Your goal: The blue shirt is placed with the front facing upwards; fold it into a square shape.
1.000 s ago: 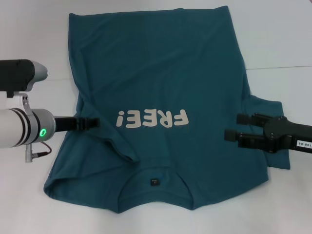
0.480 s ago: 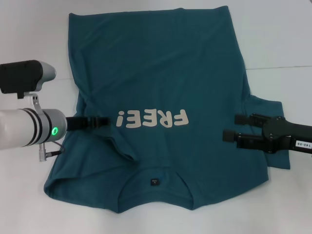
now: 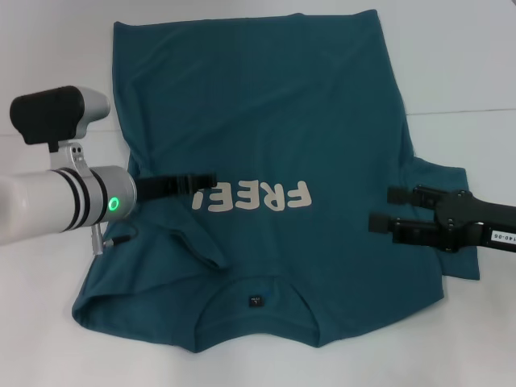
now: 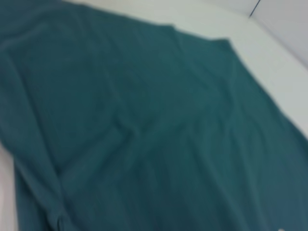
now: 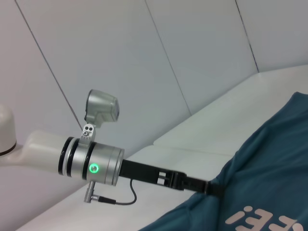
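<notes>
The blue shirt (image 3: 266, 105) lies front up on the white table, its white "FREE!" print (image 3: 266, 196) mid-chest and its collar label (image 3: 255, 301) toward me. My left gripper (image 3: 208, 184) reaches in from the left over the chest. Its thin fingers are open over the shirt fabric beside the print's "!" end. In the right wrist view the cloth (image 5: 269, 168) shows behind this gripper's tip (image 5: 211, 187). My right gripper (image 3: 383, 208) is open, high over the shirt's right side near the sleeve. The left wrist view shows mostly rumpled shirt fabric (image 4: 144, 120).
The white table (image 3: 468, 64) surrounds the shirt, with a seam line at the right (image 3: 468, 111). A diagonal crease of folded cloth (image 3: 197, 246) lies between the left gripper and the collar. White wall panels (image 5: 144, 57) stand behind the left arm.
My left gripper has moved right, from the shirt's left edge to the "!" of the print, now partly covered. The right gripper has barely moved.
</notes>
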